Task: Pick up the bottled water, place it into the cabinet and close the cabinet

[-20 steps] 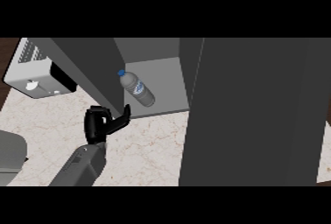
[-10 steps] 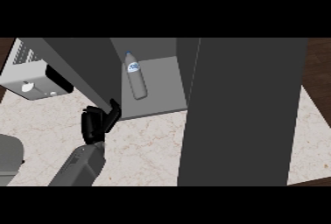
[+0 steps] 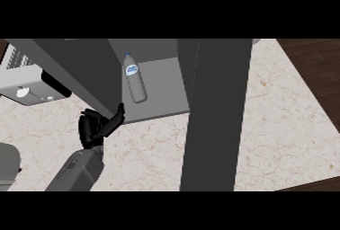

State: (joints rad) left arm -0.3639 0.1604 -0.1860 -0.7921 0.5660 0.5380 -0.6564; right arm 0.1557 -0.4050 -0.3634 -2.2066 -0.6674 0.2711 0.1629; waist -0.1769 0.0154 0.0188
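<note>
The clear water bottle [image 3: 135, 83] with a blue cap and label stands inside the grey cabinet [image 3: 163, 96], near its left side, with nothing touching it. The cabinet's left side wall reaches out toward me. The right door [image 3: 212, 117] is a tall dark panel standing out over the counter. My left hand [image 3: 96, 128] is at the lower front edge of the left side wall, its straight fingers [image 3: 116, 117] lying against that edge. It holds nothing. My right hand shows nowhere.
A grey appliance [image 3: 30, 85] sits on the counter left of the cabinet, just behind the left side wall. A rounded grey object [image 3: 6, 166] is at the lower left edge. The marble counter [image 3: 285, 121] ends at the right over a dark wood floor.
My left hand has stayed at the left side wall's edge, barely moving. The right door now looks narrower. The bottle appears more upright.
</note>
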